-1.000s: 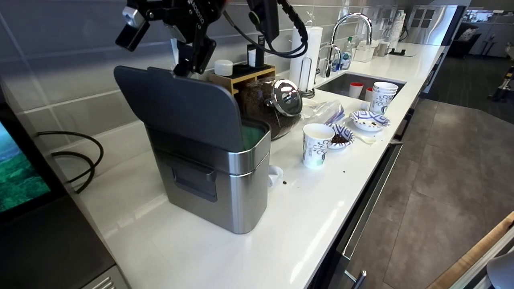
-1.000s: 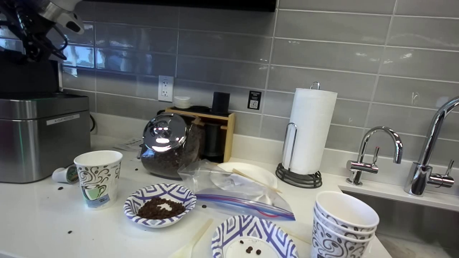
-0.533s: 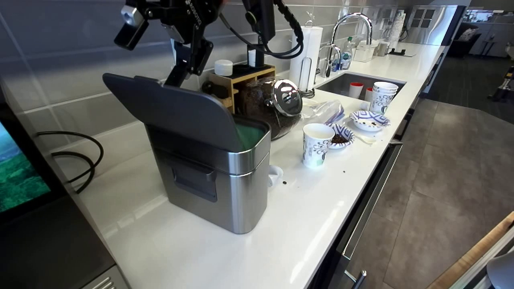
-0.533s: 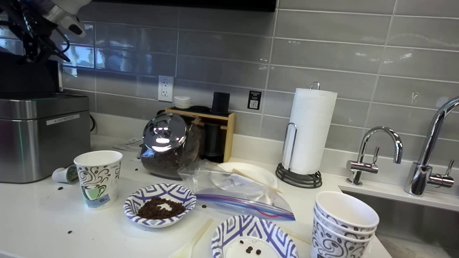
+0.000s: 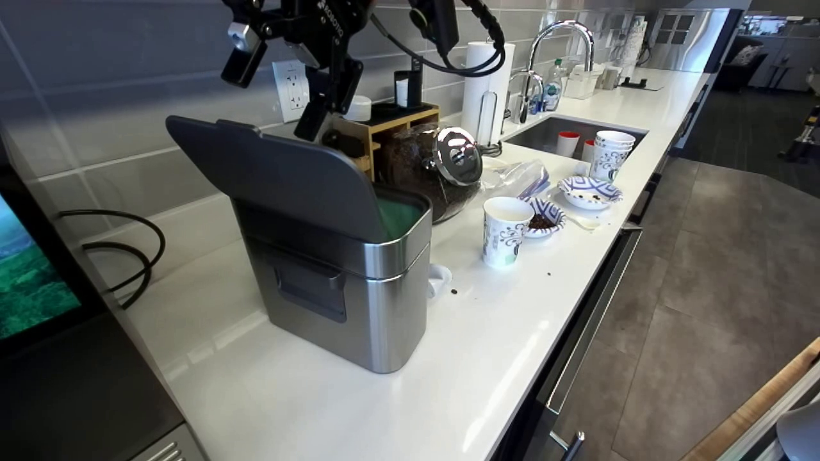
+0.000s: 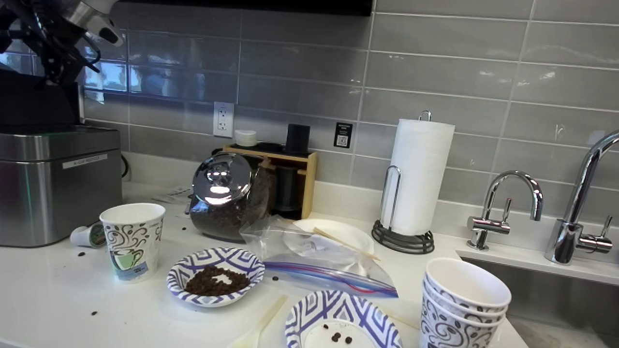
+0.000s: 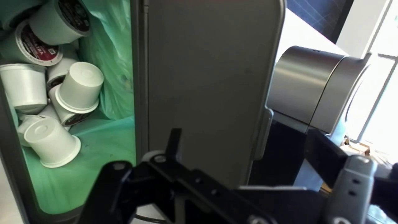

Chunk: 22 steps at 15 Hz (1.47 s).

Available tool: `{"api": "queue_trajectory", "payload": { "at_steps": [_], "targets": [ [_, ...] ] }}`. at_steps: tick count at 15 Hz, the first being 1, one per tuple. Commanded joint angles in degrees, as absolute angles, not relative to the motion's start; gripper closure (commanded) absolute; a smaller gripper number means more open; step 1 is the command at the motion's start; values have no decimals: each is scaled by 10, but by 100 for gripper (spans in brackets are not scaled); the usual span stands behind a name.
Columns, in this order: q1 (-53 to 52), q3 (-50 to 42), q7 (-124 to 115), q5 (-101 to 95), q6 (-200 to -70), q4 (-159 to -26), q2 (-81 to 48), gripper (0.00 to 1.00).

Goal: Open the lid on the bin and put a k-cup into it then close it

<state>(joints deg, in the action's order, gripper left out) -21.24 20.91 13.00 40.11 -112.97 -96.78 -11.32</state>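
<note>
Lid (image 5: 275, 176) stands raised and tilted, hinged up, so we see the bin (image 5: 397, 314) uncovered, its green liner (image 7: 102, 141) showing. Bin sits on the counter (image 5: 320, 410), toward the left in both exterior views. Gripper (image 5: 276, 96) hangs above the lid, released, jaws spread wide; one fingertip (image 5: 311, 121) is close to the lid's upper edge, and whether it touches we can't tell. Wrist view gives us several white k-cups (image 7: 82, 82) heaped inside the bin on the liner, some showing printed tops. Loose k-cup (image 6: 87, 236) lies on its side on the counter, just right of the bin. Then, going right: upright paper cup (image 6: 133, 244), patterned bowl (image 6: 213, 257) of dark beans (image 6: 205, 282), and nearer to us a second bowl (image 6: 338, 303) with a few beans. Stacked paper cups (image 6: 462, 316) at near right. Far side, we have a tilted glass jar (image 6: 256, 198) with chrome cap (image 6: 222, 179), and right of it a paper towel roll (image 6: 420, 179) upright on its stand (image 6: 404, 240).
</note>
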Motion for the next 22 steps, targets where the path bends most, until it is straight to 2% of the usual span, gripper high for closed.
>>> {"api": "queue_trajectory", "payload": {
  "at_steps": [1, 11, 14, 22],
  "targets": [
    [-212, 208, 131, 383, -1176, -1022, -70, 0],
    [-210, 206, 71, 333, -1332, -1162, 35, 0],
    [-211, 204, 77, 372, -1399, -1199, 71, 0],
    [-181, 181, -130, 279, -1297, -1228, 102, 0]
  ]
}}
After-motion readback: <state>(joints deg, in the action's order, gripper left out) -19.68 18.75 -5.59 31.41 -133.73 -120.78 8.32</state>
